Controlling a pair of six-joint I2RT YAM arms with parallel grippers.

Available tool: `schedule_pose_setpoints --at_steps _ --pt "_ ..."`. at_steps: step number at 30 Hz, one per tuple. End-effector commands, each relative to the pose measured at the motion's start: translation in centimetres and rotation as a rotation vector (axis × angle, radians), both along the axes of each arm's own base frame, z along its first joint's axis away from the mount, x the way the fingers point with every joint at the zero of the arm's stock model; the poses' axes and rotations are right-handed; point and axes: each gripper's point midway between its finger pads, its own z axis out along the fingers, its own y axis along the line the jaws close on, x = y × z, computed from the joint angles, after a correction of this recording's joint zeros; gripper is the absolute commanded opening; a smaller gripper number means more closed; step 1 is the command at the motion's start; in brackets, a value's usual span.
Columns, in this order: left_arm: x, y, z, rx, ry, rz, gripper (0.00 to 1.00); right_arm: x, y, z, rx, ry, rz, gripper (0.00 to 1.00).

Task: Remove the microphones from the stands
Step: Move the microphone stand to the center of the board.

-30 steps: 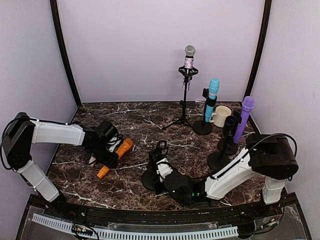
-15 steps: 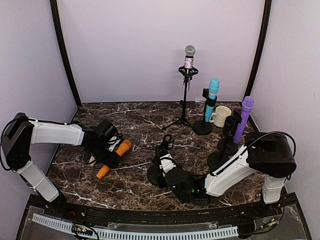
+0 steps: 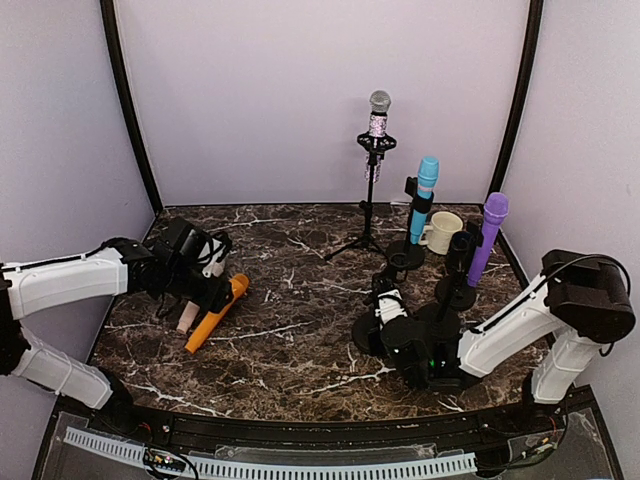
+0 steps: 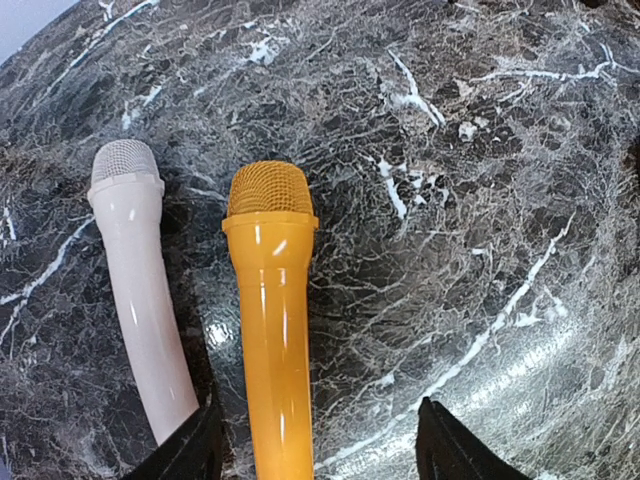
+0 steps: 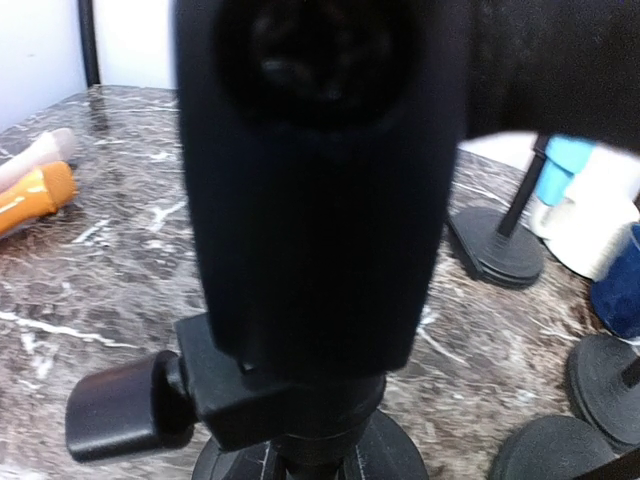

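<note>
1. The orange microphone [image 4: 270, 300] is off its stand; it lies flat on the counter [image 3: 290, 370] near the left edge, grille toward the far-right corner.
2. A white microphone [image 4: 140, 290] lies just beside it on the side nearer the left edge, roughly parallel, not touching it.
3. The left pincer [image 4: 322, 448] hangs low over the orange microphone's handle with its jaws spread wide; one finger stands between the two microphones, the other on the bare side, and neither presses the orange body.
4. The right pincer [image 3: 385, 308] is closed around the post of the empty stand [image 5: 310, 180], right of the counter's middle; the stand's black clip fills the right wrist view and holds nothing.
5. Toward the far-right corner a blue microphone [image 3: 424, 195] and a purple microphone [image 3: 488, 235] stand upright in their own stands, a cream mug [image 3: 443, 232] between them; a silver microphone [image 3: 378, 115] sits on a tripod at the far edge.
</note>
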Motion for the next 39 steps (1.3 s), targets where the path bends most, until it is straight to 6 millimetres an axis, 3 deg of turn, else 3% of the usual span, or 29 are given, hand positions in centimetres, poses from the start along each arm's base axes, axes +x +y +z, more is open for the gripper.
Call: schedule_pose_setpoints --at_steps 1,8,15,26,29,30,39 --pt "0.3 0.7 1.9 -0.023 -0.095 0.013 0.69 1.1 -2.7 1.9 0.086 -0.032 -0.101 0.00" --pt "0.2 0.6 3.8 -0.065 -0.150 0.010 0.70 1.4 -5.7 1.7 0.099 -0.016 -0.167 0.00" --pt "0.3 1.0 5.2 -0.088 -0.222 0.016 0.71 1.1 -5.5 1.3 0.117 0.009 -0.120 0.01" --pt "0.5 1.7 6.1 -0.071 -0.280 0.035 0.75 -1.2 -3.8 0.6 0.144 0.106 0.084 0.48" --pt "0.5 1.8 6.1 -0.067 -0.284 0.036 0.76 -2.4 -3.2 0.5 0.142 0.140 0.148 0.60" --pt "0.5 1.9 6.2 -0.068 -0.285 0.036 0.76 -4.1 -2.7 0.0 0.135 0.190 0.212 0.67" --pt "0.2 1.7 7.5 -0.106 -0.311 0.027 0.78 -9.6 -1.6 0.4 0.163 0.331 0.372 0.73"
